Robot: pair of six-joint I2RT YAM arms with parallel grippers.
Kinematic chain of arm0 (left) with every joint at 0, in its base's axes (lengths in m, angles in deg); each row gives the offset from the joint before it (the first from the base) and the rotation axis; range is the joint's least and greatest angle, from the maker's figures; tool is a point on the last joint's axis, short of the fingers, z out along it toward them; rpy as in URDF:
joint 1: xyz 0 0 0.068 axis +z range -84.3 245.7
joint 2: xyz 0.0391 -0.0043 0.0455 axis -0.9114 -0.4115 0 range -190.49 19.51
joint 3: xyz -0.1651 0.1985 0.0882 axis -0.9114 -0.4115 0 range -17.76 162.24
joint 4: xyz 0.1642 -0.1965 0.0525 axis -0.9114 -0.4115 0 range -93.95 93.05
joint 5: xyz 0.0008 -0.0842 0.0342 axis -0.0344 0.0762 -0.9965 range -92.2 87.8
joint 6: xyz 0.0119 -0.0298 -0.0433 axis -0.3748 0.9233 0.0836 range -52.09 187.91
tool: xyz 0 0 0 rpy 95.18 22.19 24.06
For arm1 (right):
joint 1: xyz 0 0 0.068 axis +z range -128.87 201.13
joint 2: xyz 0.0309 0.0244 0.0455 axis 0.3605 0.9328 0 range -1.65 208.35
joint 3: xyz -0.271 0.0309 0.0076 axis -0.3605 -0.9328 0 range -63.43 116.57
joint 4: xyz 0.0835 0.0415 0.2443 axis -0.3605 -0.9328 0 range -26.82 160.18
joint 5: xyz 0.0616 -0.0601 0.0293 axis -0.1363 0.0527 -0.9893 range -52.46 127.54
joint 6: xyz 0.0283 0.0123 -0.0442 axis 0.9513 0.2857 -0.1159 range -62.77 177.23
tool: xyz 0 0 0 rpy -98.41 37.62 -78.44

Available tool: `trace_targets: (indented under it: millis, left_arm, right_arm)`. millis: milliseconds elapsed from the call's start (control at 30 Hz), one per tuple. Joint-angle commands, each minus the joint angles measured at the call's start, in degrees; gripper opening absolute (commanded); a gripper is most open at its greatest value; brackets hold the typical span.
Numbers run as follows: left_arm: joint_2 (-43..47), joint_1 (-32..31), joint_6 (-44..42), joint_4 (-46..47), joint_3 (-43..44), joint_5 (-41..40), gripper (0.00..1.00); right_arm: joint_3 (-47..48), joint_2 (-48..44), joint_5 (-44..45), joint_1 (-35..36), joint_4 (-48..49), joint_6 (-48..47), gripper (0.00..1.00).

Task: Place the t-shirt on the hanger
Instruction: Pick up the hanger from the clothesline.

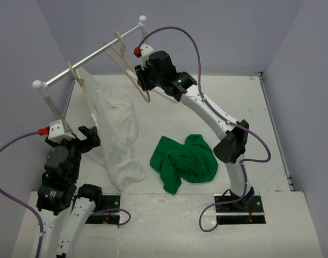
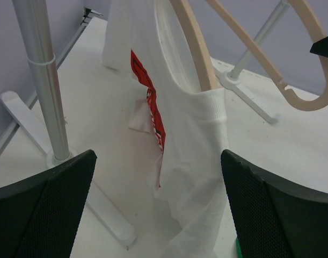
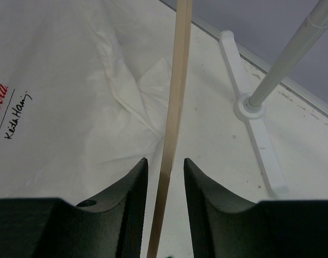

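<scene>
The green t-shirt lies crumpled on the table, right of centre and in front of the right arm's base. The bare beige hanger hangs from the right end of the rail. My right gripper is up at it. In the right wrist view the gripper is open, one finger on each side of the hanger's thin arm, with a small gap on both sides. My left gripper is wide open and empty beside the white garment. It also shows in the left wrist view, with the bare hanger far beyond it.
A second hanger wearing a white translucent garment hangs from the left part of the silver rail; the garment drapes onto the table. The rack's post and white feet stand at the back. Grey walls enclose the table.
</scene>
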Motion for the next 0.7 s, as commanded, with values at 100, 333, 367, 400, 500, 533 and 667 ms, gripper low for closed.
trace_targets:
  millis: [100, 333, 367, 400, 500, 533, 667]
  left_arm:
    - [0.4, -0.4, 1.1, 2.7, -0.4, -0.7, 1.00]
    - [0.3, -0.4, 1.0, 2.9, -0.5, -0.5, 1.00]
    - [0.3, -0.4, 1.0, 2.9, -0.5, -0.5, 1.00]
    - [0.3, -0.4, 0.9, 2.9, -0.5, -0.5, 1.00]
    - [0.2, -0.4, 0.9, 2.9, -0.5, -0.5, 1.00]
    - [0.2, -0.4, 0.8, 2.9, -0.4, -0.5, 1.00]
    - [-0.3, -0.4, 0.2, 2.8, 0.5, 0.7, 1.00]
  right_arm:
    - [1.8, 2.5, -0.2, 0.2, 1.9, -0.4, 0.23]
    - [0.3, 1.3, 0.9, 0.2, 3.2, 0.1, 0.03]
    - [-0.2, 0.6, 0.9, 0.2, 4.0, 0.3, 0.02]
    - [-0.8, 0.0, 0.9, 0.2, 4.9, 0.5, 0.00]
    - [-1.9, -1.4, 1.1, 0.2, 6.4, 1.2, 0.00]
    - [-2.3, -2.1, 1.4, 0.2, 7.1, 1.8, 0.00]
    - [-3.7, -4.0, 3.0, 0.1, 9.3, 3.3, 0.00]
